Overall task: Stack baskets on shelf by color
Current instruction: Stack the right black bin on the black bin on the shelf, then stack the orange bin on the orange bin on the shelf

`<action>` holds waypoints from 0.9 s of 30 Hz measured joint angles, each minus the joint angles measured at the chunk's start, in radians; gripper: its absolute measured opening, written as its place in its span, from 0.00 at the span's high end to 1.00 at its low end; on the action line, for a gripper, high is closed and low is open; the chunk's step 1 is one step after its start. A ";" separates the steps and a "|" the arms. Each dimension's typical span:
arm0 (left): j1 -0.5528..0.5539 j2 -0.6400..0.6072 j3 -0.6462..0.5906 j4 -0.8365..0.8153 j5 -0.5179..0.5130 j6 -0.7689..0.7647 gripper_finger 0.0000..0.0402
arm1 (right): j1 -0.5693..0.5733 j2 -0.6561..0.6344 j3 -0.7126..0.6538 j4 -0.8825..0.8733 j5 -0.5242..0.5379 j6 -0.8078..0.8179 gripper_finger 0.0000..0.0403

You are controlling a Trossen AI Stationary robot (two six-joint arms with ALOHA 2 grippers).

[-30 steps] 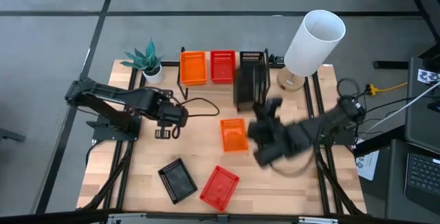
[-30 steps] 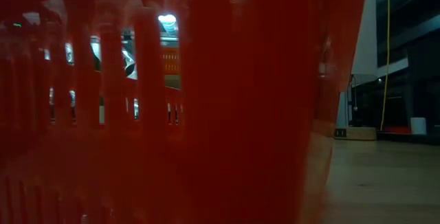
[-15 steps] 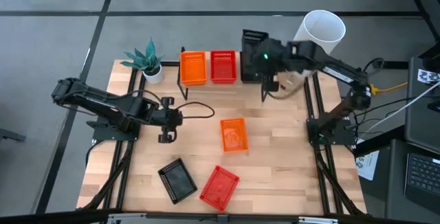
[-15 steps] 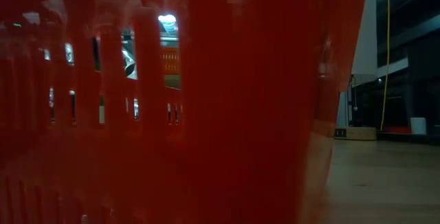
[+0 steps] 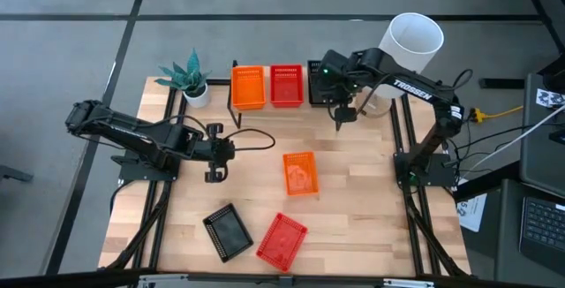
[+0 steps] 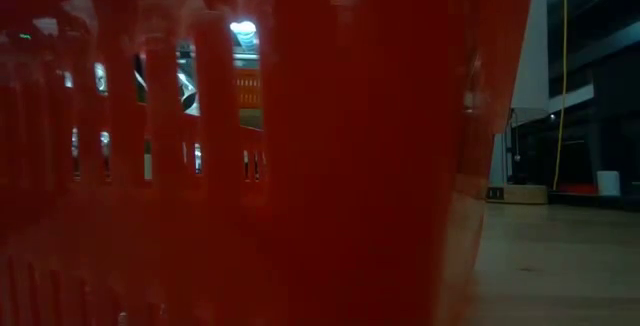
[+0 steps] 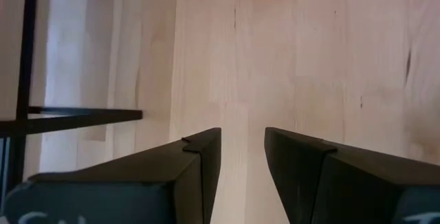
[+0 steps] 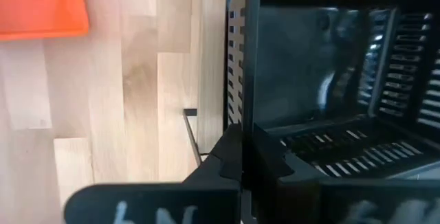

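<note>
On the shelf (image 5: 268, 104) at the far edge, an orange basket (image 5: 247, 87) and a red basket (image 5: 285, 85) sit side by side. My right gripper (image 5: 333, 83) is over the shelf's right end, shut on a black basket (image 5: 316, 83). A loose orange basket (image 5: 300, 173) lies on the table's middle. A black basket (image 5: 228, 231) and a red one (image 5: 282, 240) lie near the front edge. My left gripper (image 5: 212, 162) hangs open over bare wood at centre left, nothing between its fingers (image 7: 199, 162). My right gripper pinches a side wall of the black basket (image 8: 247, 107) between its two fingers, apparently one inside the basket and one outside. It comes steeply from above. The basket's open side (image 8: 316, 66) faces up over the shelf's right end; whether it rests on anything below I cannot tell.
A white lamp (image 5: 402, 49) stands at the far right corner and a small potted plant (image 5: 187, 78) at the far left. A red basket's wall (image 6: 250, 146) fills nearly the whole low view. Bare wood lies around the loose orange basket.
My right gripper has swung from the table's middle toward the far edge, carrying the black basket to the shelf's right end, and stays shut. My left gripper has hardly moved sideways, sinking a little and staying open.
</note>
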 joint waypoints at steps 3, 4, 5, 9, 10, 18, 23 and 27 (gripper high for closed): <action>0.000 0.000 0.000 0.000 -0.003 -0.019 0.74 | 0.000 0.017 0.000 0.000 0.008 0.014 1.00; 0.000 0.000 0.000 0.000 -0.003 -0.024 0.74 | 0.000 0.022 0.000 0.002 0.012 0.026 1.00; 0.000 0.000 0.000 0.000 -0.003 -0.025 0.74 | 0.000 0.025 0.000 0.003 0.020 0.029 1.00; 0.000 0.000 0.000 -0.001 -0.003 -0.026 0.74 | 0.000 0.036 0.000 0.006 0.050 0.032 0.98; 0.000 0.000 0.000 -0.001 -0.003 -0.026 0.74 | 0.000 0.036 0.000 0.006 0.051 0.032 0.96; 0.000 0.000 0.000 -0.001 -0.003 -0.026 0.74 | 0.000 0.035 0.000 0.006 0.053 0.058 0.80; 0.000 0.000 0.000 -0.001 -0.004 -0.033 0.74 | 0.000 0.035 0.000 0.004 0.053 0.089 0.75; 0.000 0.001 0.000 0.000 -0.003 -0.077 0.74 | 0.018 0.035 0.016 -0.050 0.033 0.175 0.73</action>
